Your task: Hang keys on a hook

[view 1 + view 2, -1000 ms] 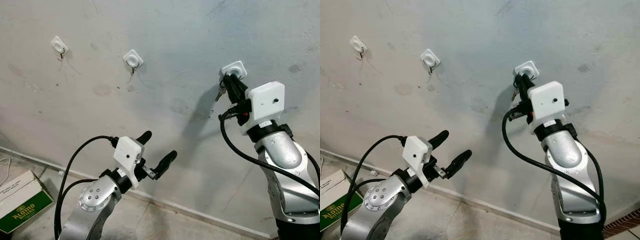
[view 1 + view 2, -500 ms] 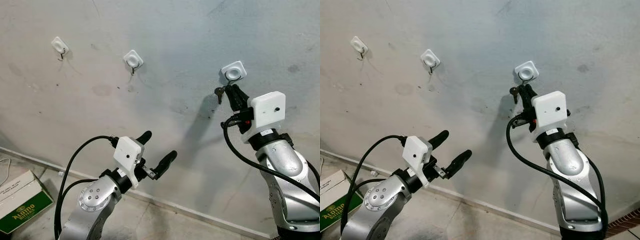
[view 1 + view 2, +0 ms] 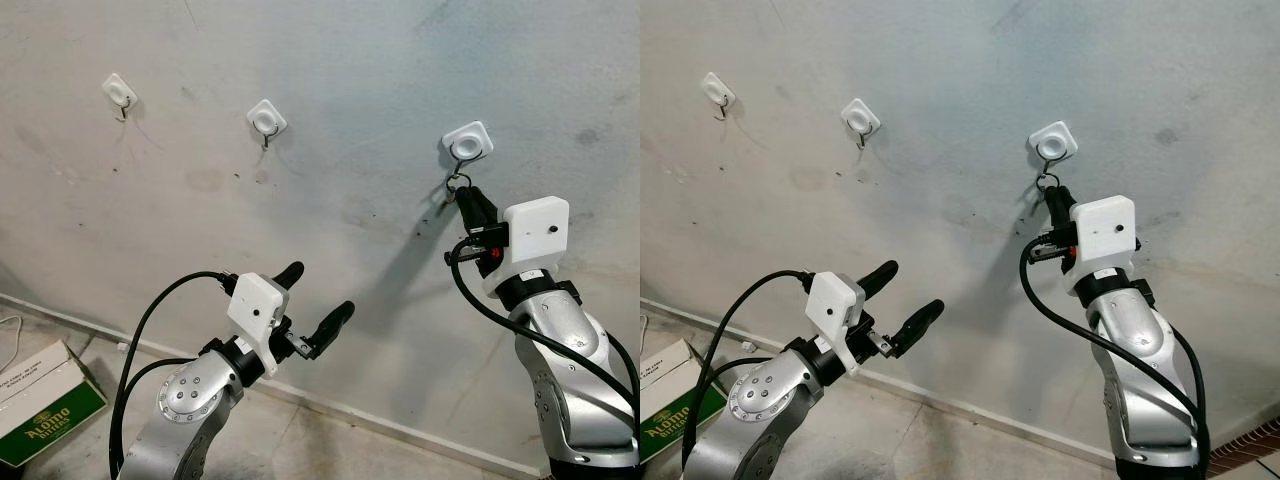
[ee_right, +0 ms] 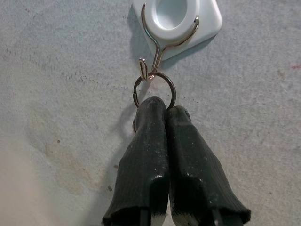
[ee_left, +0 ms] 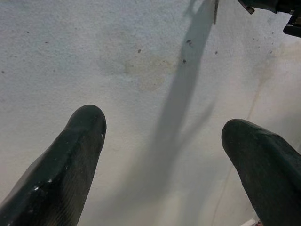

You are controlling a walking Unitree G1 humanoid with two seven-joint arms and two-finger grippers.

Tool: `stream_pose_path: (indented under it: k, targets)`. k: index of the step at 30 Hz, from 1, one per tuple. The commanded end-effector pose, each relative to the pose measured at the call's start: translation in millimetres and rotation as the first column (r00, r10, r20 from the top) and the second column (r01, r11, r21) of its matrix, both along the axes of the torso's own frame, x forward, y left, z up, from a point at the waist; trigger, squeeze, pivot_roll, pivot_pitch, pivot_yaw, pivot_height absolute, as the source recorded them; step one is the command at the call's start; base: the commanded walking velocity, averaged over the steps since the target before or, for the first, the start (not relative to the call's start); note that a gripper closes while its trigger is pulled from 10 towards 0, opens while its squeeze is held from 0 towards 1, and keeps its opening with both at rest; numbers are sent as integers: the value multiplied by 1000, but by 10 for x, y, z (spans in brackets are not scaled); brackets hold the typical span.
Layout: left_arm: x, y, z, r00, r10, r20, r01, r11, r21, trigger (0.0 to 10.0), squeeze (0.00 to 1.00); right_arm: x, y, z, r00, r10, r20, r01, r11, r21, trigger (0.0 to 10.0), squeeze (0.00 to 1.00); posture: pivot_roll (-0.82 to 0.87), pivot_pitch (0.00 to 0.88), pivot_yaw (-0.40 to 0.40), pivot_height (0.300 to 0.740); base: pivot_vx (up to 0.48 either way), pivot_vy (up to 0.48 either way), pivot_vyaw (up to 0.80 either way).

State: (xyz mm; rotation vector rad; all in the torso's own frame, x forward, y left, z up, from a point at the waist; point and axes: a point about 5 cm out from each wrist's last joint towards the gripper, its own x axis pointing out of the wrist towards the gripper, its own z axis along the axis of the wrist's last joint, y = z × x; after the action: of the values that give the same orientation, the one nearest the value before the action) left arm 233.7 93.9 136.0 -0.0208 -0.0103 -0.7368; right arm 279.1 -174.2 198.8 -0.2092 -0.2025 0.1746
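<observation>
Keys ring (image 4: pixel 155 88) looped over the wire hook (image 4: pixel 162 42) in the upper middle of the right wrist view — still pinched.

Right gripper (image 4: pixel 162 109) clamped shut on the keys, fingertips just under the ring; ring seated on the small upturned tip of the hook, which hangs from a white wall plate (image 3: pixel 468 141) at upper right of the left eye view. Risk, as a judgement: pulling back before opening would drag the ring off that short tip, or tug the stuck-on plate loose from the wall; opening with a sideways twist could flick the ring over the tip — keys to the floor. Left gripper (image 3: pixel 318 300) spread open, idle, low centre-left. Two more hooks (image 3: pixel 266 118) (image 3: pixel 119 90) farther left, bare; a cardboard box (image 3: pixel 40 400) at lower left.
</observation>
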Motion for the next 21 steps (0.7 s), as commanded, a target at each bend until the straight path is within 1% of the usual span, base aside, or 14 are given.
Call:
stream_pose_path:
  k: [1, 11, 15, 16, 21]
  targets:
    - [17, 17, -3, 1000, 9, 3, -9, 1000, 11, 10000, 0, 18, -6, -39, 1000, -10, -18, 10, 1000, -3, 10000, 0, -43, 50, 41, 740, 0, 0, 0]
    - [23, 5, 5, 1000, 9, 8, -9, 1000, 8, 10000, 0, 46, 40, -49, 1000, -3, -18, 2, 1000, -10, 10000, 0, -43, 53, 39, 740, 0, 0, 0]
    - [24, -13, 66, 1000, 4, 29, -3, 1000, -24, 10000, 0, 41, 57, -62, 1000, 1, -21, -2, 1000, -14, 10000, 0, -42, 53, 38, 740, 0, 0, 0]
    - [31, -27, 131, 999, 1, 46, 1, 998, -57, 10000, 0, 38, 66, -77, 1000, 4, -25, -4, 1000, -15, 10000, 0, -42, 53, 38, 740, 0, 0, 0]
    - [43, -38, 177, 999, -4, 48, 8, 996, -83, 10000, 0, 40, 74, -101, 999, 5, -31, -6, 1000, -18, 10000, 0, -41, 53, 38, 740, 0, 0, 0]
